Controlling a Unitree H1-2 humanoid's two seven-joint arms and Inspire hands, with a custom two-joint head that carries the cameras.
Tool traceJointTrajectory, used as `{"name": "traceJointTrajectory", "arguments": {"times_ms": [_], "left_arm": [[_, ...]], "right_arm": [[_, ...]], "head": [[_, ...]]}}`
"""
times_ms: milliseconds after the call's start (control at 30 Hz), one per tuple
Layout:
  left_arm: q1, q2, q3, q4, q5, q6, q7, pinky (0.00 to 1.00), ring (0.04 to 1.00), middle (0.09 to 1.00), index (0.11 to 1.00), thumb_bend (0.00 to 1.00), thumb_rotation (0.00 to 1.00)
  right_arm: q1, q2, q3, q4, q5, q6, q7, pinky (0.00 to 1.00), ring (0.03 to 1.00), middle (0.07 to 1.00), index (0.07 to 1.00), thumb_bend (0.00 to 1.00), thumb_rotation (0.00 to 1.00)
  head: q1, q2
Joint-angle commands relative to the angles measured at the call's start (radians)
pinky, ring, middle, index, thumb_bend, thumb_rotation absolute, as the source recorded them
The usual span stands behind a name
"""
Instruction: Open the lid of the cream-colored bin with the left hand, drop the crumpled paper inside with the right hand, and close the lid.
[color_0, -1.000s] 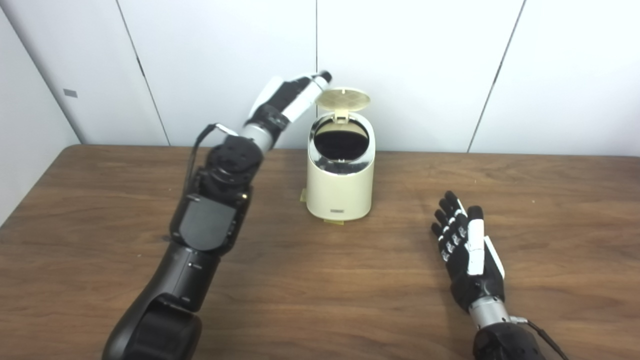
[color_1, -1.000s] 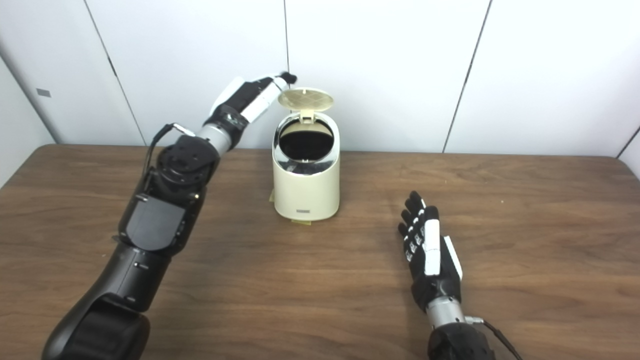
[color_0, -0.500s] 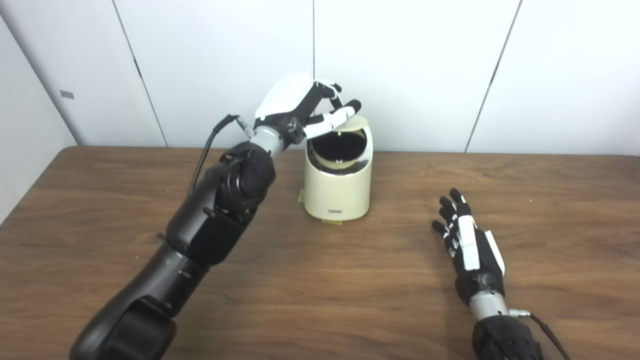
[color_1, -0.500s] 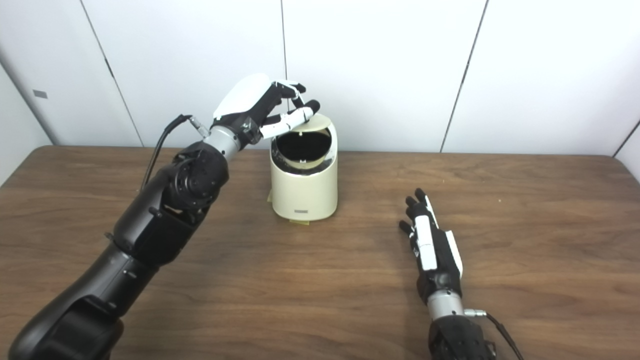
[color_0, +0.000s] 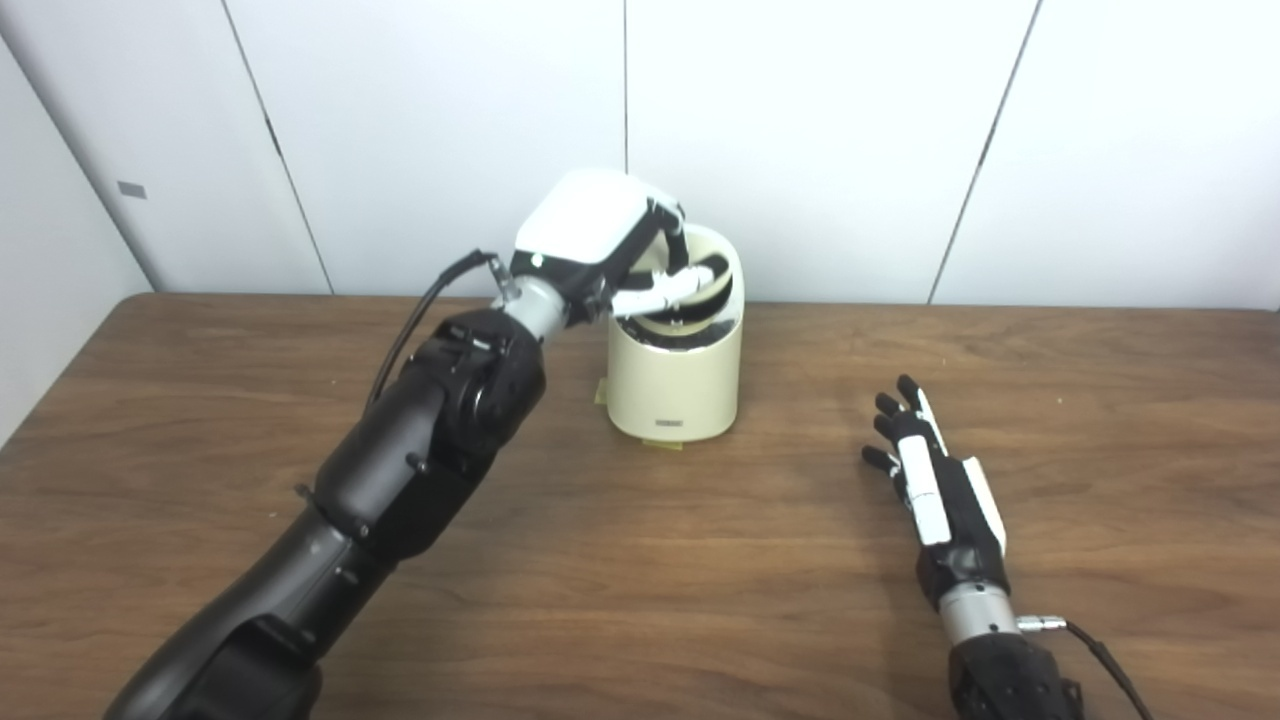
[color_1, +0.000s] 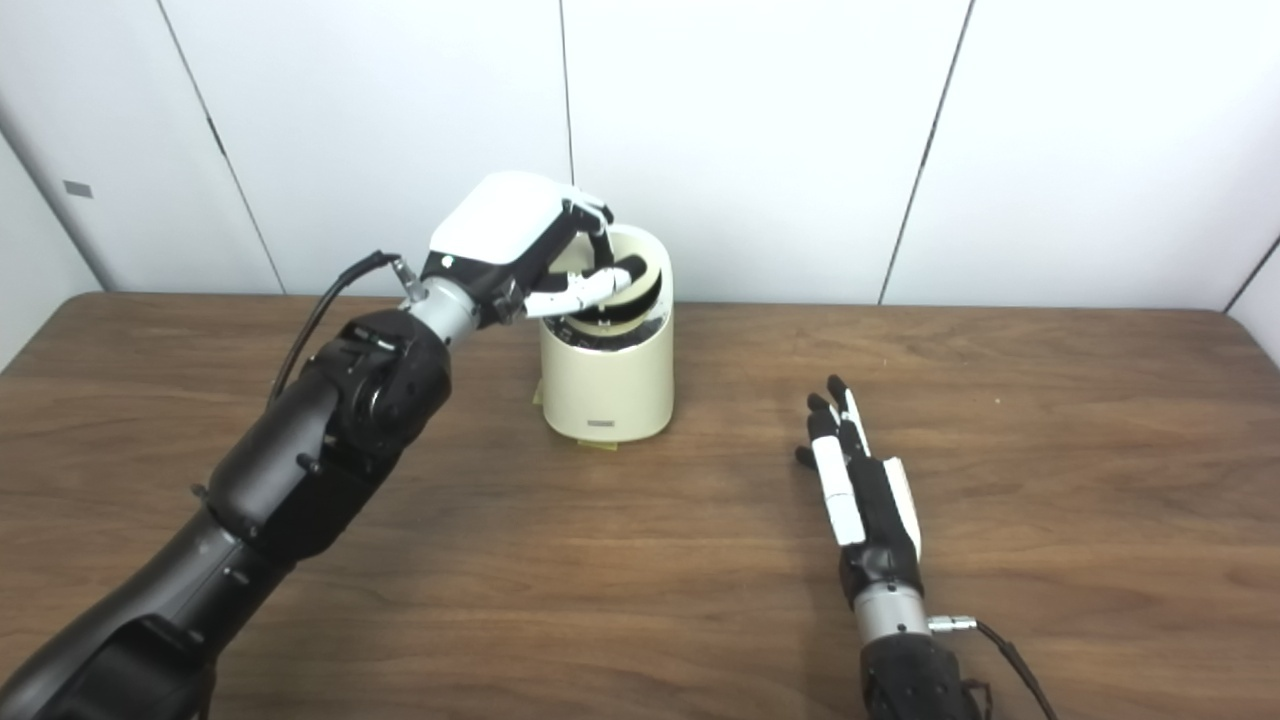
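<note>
The cream-colored bin is a smooth, round plastic tub that stands straight up, its long way running up and down, at about 12 o'clock on the brown wooden bench. The wood has dark, streaky lines in it. A shiny silver ring goes around the bin's dark mouth. The round lid is tipped low over the mouth, hinged at the back, with its front edge facing the robot and a gap left under it. The left hand has a smooth white back and black fingers with white parts; they are bent and a little spread, and rest on top of the lid. One second ago the lid stood straight up and the mouth was wide open; half a second ago it was halfway down; now it is nearly shut. The right hand lies at about 4 o'clock, well apart from the bin, empty, with straight, slightly parted fingers, and it has turned more onto its edge than before.
</note>
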Motion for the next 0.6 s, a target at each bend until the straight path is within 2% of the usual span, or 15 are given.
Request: {"name": "traceJointTrajectory", "arguments": {"times_ms": [0, 167, 300, 567], "left_arm": [[-0.035, 0.020, 0.013, -0.026, 0.024, -0.011, -0.013, 0.81, 0.878, 0.813, 0.535, 0.50, 0.94], [-0.010, 0.021, 0.015, -0.031, 0.034, -0.030, -0.028, 0.84, 0.888, 0.818, 0.547, 0.50, 0.92], [0.013, 0.021, 0.005, -0.009, 0.062, -0.048, -0.023, 0.86, 0.894, 0.829, 0.573, 0.51, 0.97], [0.046, 0.034, -0.044, 0.011, 0.144, -0.072, -0.061, 0.94, 0.984, 0.942, 0.702, 0.53, 1.00]], "right_arm": [[-0.014, -0.019, 0.016, -0.036, -0.052, -0.054, -0.017, 0.80, 0.928, 0.935, 1.000, 0.64, 1.00], [-0.012, -0.034, 0.030, -0.036, -0.104, -0.048, -0.033, 0.80, 0.926, 0.934, 1.000, 0.67, 0.98], [-0.012, -0.033, 0.029, -0.042, -0.098, -0.049, -0.023, 0.81, 0.930, 0.934, 1.000, 0.68, 0.98], [-0.013, -0.036, 0.029, -0.058, -0.101, -0.044, -0.020, 0.81, 0.928, 0.937, 1.000, 0.66, 0.99]], "head": [[0.000, 0.004], [0.001, 0.013], [-0.002, 0.017], [-0.002, 0.022]]}}
